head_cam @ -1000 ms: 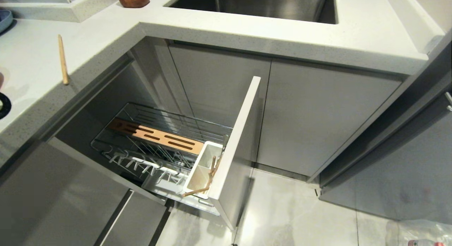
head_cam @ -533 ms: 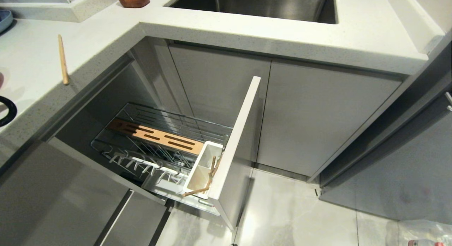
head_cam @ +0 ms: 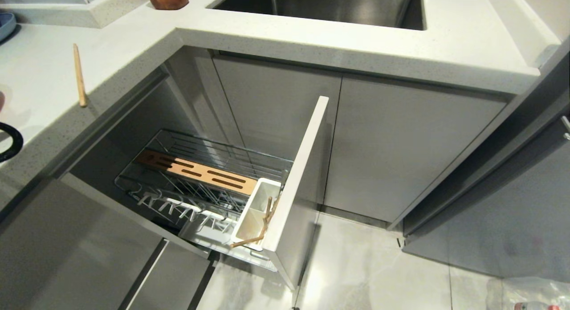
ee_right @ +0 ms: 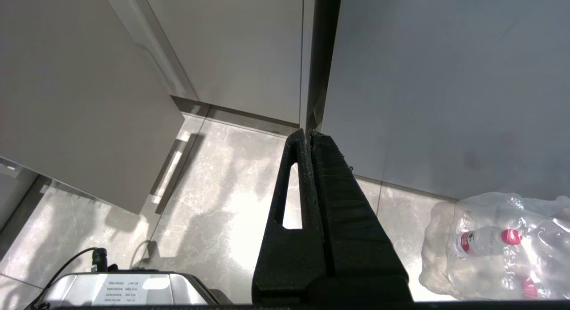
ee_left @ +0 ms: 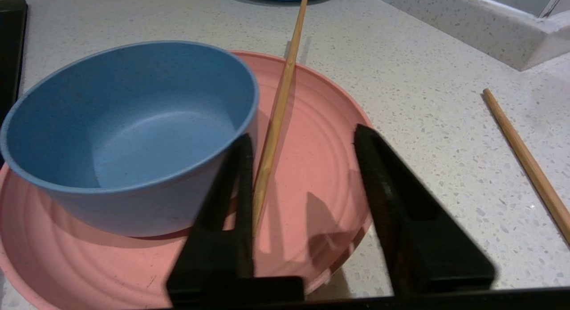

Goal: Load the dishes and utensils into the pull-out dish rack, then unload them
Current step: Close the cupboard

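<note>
- Left end effector (ee_left: 303, 140) hovers low over the pink plate (ee_left: 320, 167), its two black fingers (ee_left: 378, 167) parted with clear air between them and nothing in their grip.
- One chopstick (ee_left: 280, 105) lies across the plate, running up past the plate's far rim onto the bench (ee_left: 423, 78); its near end sits right beside the left-hand finger in the wrist frame.
- The pale blue bowl (ee_left: 129, 136) stands upright on the plate, filling the left half of that frame.
- A second chopstick (ee_left: 525, 158) rests on the bench at the right edge, well apart from the plate.
- In the head view, the pull-out dish rack (head_cam: 209, 185) stands drawn out at lower centre, with chopsticks (head_cam: 262, 225) leaning in its white caddy (head_cam: 256, 212).
- The same second chopstick (head_cam: 79, 76) shows on the bench at upper left.
- Right end effector (ee_right: 311, 143) hangs over the floor (ee_right: 222, 189), fingers pressed together, empty.
</note>
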You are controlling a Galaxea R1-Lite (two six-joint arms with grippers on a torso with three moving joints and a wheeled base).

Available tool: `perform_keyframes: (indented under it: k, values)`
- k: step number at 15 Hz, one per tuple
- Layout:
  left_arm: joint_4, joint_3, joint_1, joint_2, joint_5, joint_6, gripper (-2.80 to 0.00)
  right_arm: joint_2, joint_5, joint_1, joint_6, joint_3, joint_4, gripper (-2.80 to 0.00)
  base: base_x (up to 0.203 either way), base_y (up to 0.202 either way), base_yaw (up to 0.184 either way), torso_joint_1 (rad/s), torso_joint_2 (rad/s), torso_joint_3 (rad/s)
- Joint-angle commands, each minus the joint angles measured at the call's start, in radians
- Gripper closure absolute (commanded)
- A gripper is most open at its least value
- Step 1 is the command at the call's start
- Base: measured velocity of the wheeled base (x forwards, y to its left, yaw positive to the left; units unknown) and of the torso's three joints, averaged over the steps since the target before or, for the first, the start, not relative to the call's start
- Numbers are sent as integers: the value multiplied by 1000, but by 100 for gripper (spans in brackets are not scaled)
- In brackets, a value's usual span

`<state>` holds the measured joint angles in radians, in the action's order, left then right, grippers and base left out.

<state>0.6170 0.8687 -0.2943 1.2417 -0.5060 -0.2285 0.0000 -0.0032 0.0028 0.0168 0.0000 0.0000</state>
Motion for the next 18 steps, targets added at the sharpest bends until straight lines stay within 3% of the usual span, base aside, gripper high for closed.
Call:
perform_keyframes:
  k: [1,8,9,15,18]
  values:
    - [4,3,0,-2,-3,-2,-280,2,0,0,0,0,0,0,0,0,0,0,0,0]
    - [2,39,18,-36,-3,26,-280,2,0,0,0,0,0,0,0,0,0,0,0,0]
    - [3,42,23,-49,-3,44,0,2,0,0,0,0,0,0,0,0,0,0,0,0]
    - [-5,124,61,-141,-3,132,0,2,0,0,0,0,0,0,0,0,0,0,0,0]
    - [-154,239,121,-194,-6,146,0,2,0,0,0,0,0,0,0,0,0,0,0,0]
